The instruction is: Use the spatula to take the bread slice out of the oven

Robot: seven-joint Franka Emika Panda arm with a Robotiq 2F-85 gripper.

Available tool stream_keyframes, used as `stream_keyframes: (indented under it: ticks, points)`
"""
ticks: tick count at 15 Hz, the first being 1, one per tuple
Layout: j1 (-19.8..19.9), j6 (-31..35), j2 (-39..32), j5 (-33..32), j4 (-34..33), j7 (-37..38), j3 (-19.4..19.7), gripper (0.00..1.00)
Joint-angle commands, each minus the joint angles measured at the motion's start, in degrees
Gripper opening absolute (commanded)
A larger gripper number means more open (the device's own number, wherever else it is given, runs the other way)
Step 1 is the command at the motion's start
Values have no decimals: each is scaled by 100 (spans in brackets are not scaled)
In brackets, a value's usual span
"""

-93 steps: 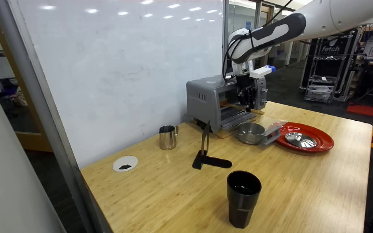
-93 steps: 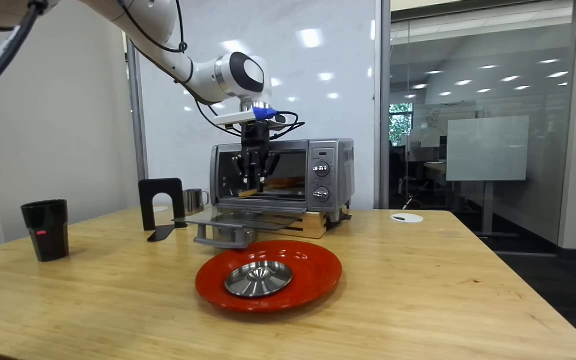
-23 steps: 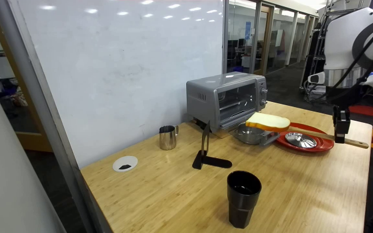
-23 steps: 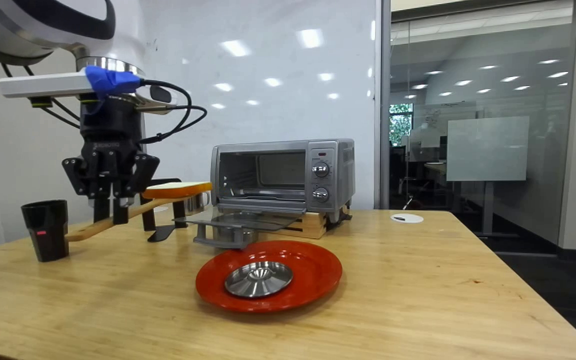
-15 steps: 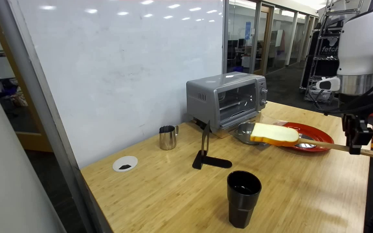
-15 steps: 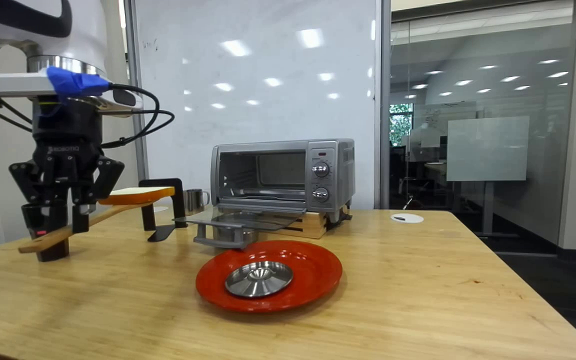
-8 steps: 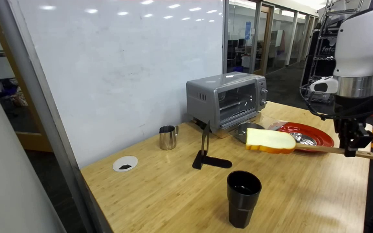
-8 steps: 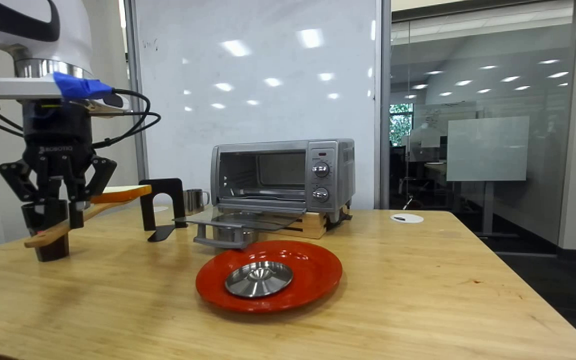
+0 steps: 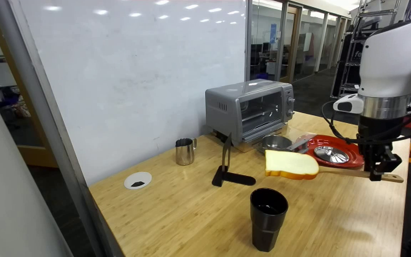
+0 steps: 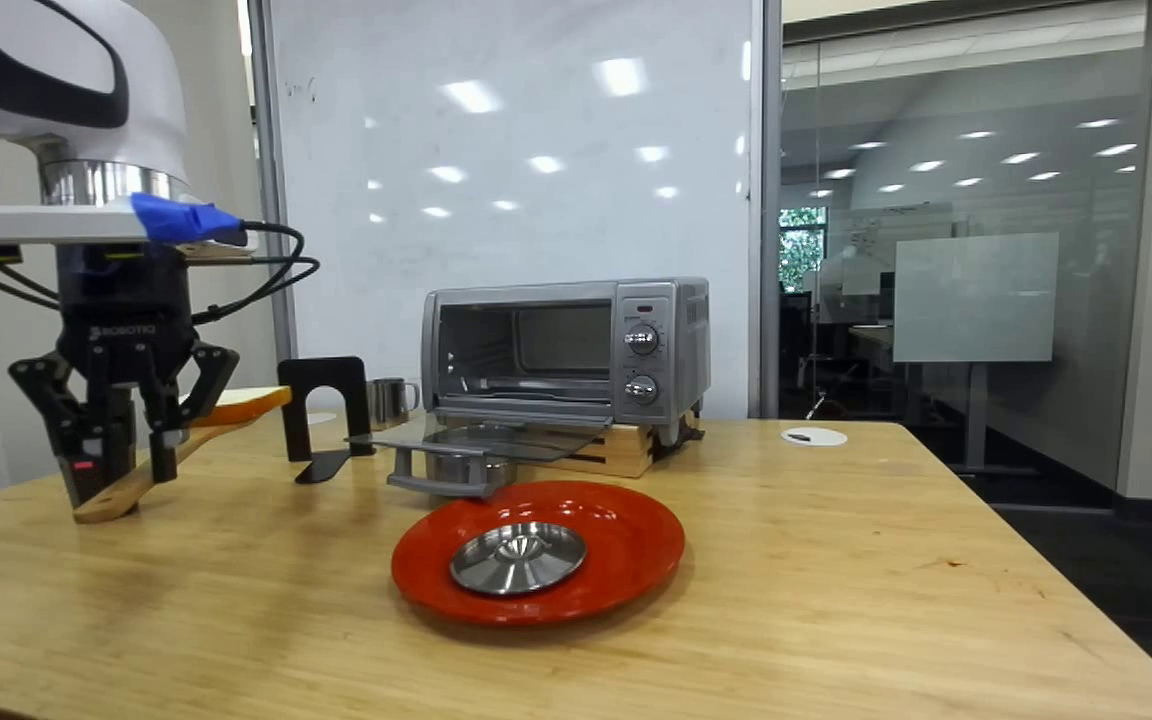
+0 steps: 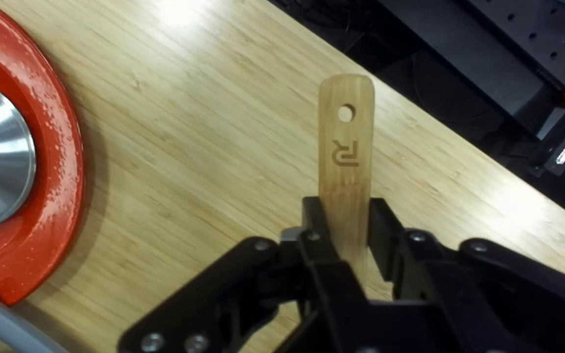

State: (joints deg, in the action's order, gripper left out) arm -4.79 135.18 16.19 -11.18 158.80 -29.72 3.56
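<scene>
My gripper (image 9: 375, 175) is shut on the handle of the wooden spatula (image 9: 344, 172). It also shows in an exterior view (image 10: 141, 465). In the wrist view the fingers (image 11: 344, 208) hold both sides of the spatula's handle (image 11: 345, 147), whose holed end sticks out. The bread slice (image 9: 291, 163) lies flat on the spatula's blade, which it hides; it also shows in an exterior view (image 10: 241, 403). Spatula and bread are held above the table, in front of the oven (image 9: 223, 112). The oven (image 10: 642, 365) has its glass door (image 10: 526, 442) lowered, and no bread shows inside.
A red plate (image 10: 626, 550) with a metal lid (image 10: 516, 558) lies near the lowered door. A metal bowl (image 9: 276, 142) stands below the door. A black cup (image 9: 268, 221), a black bookend (image 9: 237, 178) and a steel pitcher (image 9: 184, 153) stand on the table.
Earlier the spatula was inside the oven. It has come out with the bread slice on it. In the last second my gripper, spatula and bread have moved away from the oven and lower.
</scene>
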Motion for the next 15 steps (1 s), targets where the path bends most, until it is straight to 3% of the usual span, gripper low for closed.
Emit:
stream_keyframes:
  ticks: [1, 15]
  points:
    - [49, 292, -636, -65, -315, 43, -66, 7]
    - [85, 233, -2131, 34, -1717, 911, -453, 7]
